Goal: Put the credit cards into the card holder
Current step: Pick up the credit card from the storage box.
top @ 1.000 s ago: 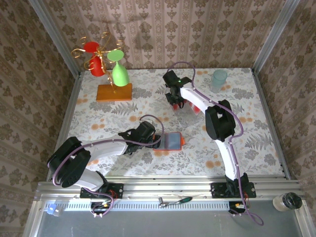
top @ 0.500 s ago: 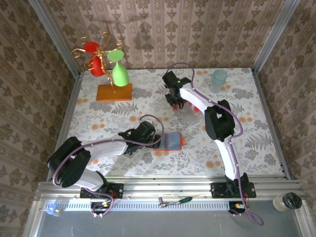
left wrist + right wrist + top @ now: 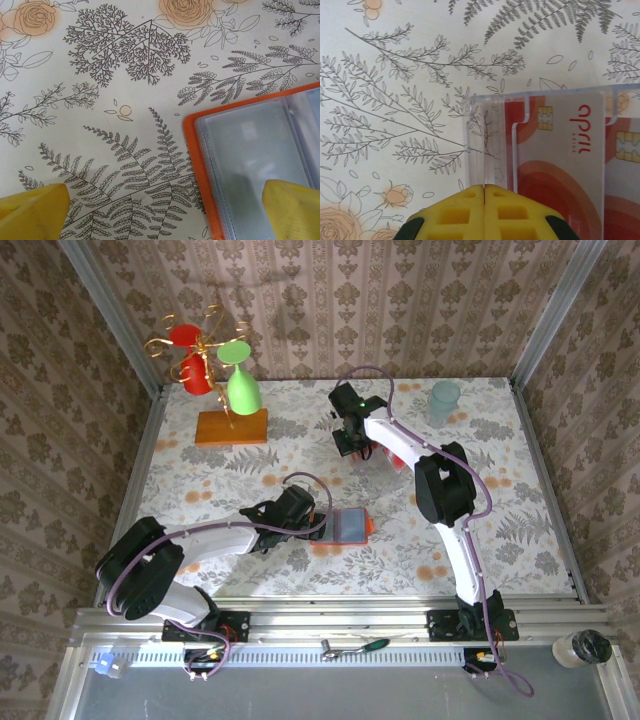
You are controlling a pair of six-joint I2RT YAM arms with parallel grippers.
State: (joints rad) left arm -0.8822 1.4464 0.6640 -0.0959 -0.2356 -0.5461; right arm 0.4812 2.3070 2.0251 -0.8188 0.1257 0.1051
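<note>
Two credit cards (image 3: pixel 560 160), apparently, right-wrist close-up

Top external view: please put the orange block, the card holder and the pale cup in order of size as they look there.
Largest: orange block.
Then card holder and pale cup, which look about alike, so I do not rank them.

The tabletop (image 3: pixel 200 480) is covered with a pale cloth printed with grey ferns and orange roses. Three walls enclose it: back wall (image 3: pixel 400 300), left wall (image 3: pixel 50 440) and right wall (image 3: pixel 600 440), all papered in a brown-and-cream damask pattern. Metal corner posts (image 3: pixel 110 315) stand at both rear corners. An aluminium rail (image 3: pixel 330 625) runs along the near edge. Lighting is even and diffuse.
</note>
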